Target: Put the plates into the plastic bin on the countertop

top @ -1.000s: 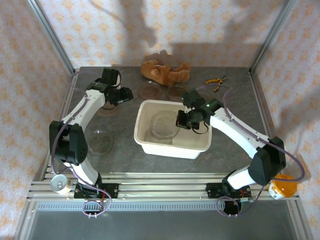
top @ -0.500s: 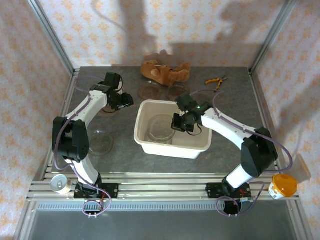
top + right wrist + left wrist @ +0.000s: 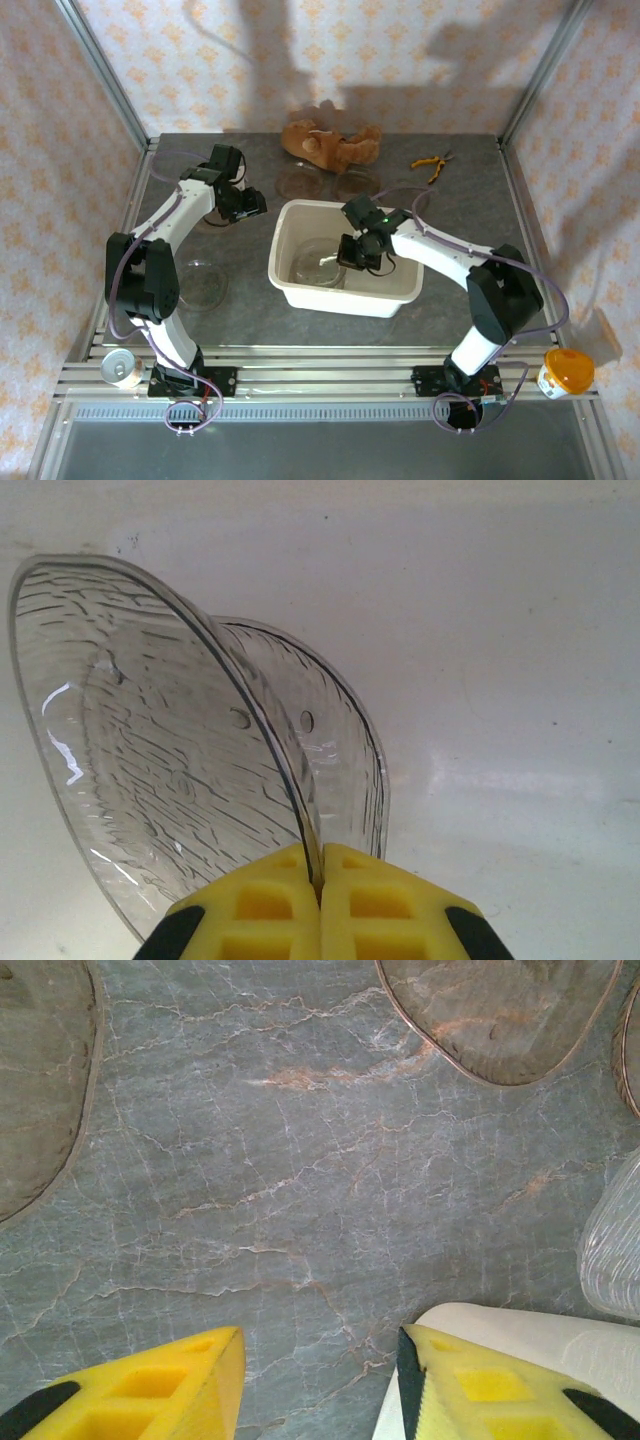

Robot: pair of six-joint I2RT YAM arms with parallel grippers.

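In the left wrist view, the left plate and the top plate are cut off by the picture's edges. The held plate hides its lower rim between the yellow fingers (depth unclear).

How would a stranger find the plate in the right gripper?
Find the cream-white plastic bin in the middle of the countertop. Inside it, the right gripper pinches a clear plate by its rim. This plate stands tilted; the plates on the countertop lie flat.
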